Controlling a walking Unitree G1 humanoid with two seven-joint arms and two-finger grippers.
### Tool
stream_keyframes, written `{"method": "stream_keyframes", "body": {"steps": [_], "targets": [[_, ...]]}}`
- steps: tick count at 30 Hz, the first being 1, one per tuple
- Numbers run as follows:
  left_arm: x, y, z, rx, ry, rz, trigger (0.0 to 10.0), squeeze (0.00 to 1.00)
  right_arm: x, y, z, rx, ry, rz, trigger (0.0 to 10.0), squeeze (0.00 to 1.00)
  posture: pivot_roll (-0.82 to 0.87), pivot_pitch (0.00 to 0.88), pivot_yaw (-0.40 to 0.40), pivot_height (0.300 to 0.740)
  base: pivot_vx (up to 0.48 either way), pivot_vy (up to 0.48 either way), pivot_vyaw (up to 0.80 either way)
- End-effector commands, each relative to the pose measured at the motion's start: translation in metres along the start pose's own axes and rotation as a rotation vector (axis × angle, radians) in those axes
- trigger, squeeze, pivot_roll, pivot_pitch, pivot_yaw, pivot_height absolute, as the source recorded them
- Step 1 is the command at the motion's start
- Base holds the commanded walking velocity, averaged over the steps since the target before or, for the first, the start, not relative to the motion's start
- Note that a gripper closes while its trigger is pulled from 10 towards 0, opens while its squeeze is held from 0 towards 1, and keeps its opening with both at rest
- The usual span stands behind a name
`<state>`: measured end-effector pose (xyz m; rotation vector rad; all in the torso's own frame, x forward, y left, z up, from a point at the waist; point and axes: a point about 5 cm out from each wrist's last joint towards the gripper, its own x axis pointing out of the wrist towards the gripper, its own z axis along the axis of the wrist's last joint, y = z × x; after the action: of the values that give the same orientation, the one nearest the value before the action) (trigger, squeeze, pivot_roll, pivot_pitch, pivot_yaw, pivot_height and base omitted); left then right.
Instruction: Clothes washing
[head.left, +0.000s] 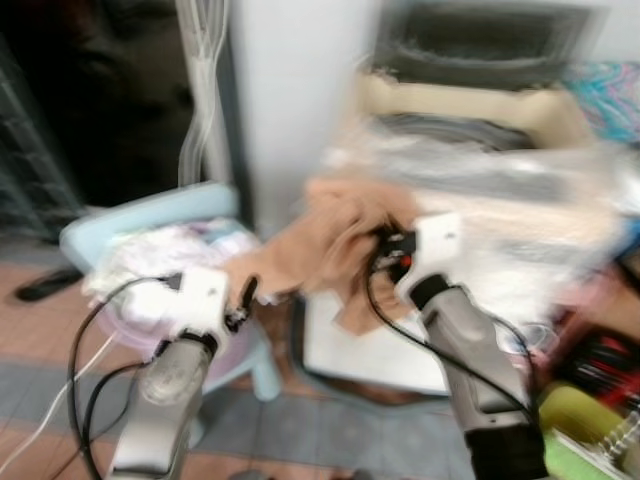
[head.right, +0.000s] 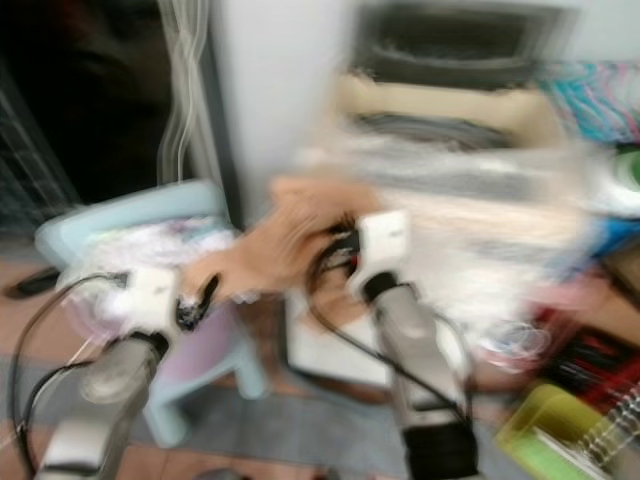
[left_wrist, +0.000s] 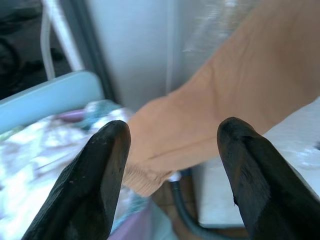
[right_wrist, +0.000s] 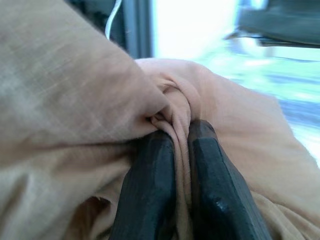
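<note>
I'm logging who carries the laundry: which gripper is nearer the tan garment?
Right. The right gripper is shut on the tan garment, pinching a fold; the left gripper is open, just short of its hanging end.

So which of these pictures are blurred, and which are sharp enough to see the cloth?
Both eye views are smeared by motion, the washing machine most. The right wrist view is sharp: right tool pinching the tan cloth. The left wrist view is fairly clear, left tool open, background soft.
</note>
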<state>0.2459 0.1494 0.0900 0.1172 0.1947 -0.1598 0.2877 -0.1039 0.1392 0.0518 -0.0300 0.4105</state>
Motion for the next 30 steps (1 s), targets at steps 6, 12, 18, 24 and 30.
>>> {"method": "stream_keyframes", "body": {"steps": [6, 12, 18, 24, 30], "targets": [[0.0, 0.005, 0.005, -0.051, -0.024, 0.059, 10.0, 0.0, 0.004, 0.0, 0.012, -0.03, -0.049, 0.034, 10.0, 0.0, -0.02, 0.0, 0.016, 0.74, 0.0, -0.046, -0.38], [-0.002, 0.017, 0.009, -0.099, -0.044, 0.127, 10.0, 0.0, 0.005, 0.001, 0.014, -0.071, -0.059, 0.064, 10.0, 0.0, -0.02, 0.0, 0.017, 0.74, 0.148, 0.0, 0.0], [-0.001, 0.018, 0.012, -0.104, -0.053, 0.122, 10.0, 0.0, 0.016, -0.002, 0.025, -0.11, -0.101, 0.089, 10.0, 0.0, -0.01, 0.0, 0.029, 0.74, 0.366, 0.0, 0.0], [-0.002, 0.015, 0.01, -0.121, -0.047, 0.121, 10.0, 0.0, 0.025, -0.005, 0.032, -0.121, -0.123, 0.098, 10.0, 0.0, -0.01, 0.0, 0.024, 0.74, 0.406, 0.0, 0.0], [0.0, 0.015, 0.011, -0.118, -0.045, 0.118, 10.0, 0.0, 0.034, -0.004, 0.042, -0.175, -0.151, 0.144, 10.0, 0.0, -0.01, 0.0, 0.026, 0.74, 0.411, 0.0, 0.0]]}}
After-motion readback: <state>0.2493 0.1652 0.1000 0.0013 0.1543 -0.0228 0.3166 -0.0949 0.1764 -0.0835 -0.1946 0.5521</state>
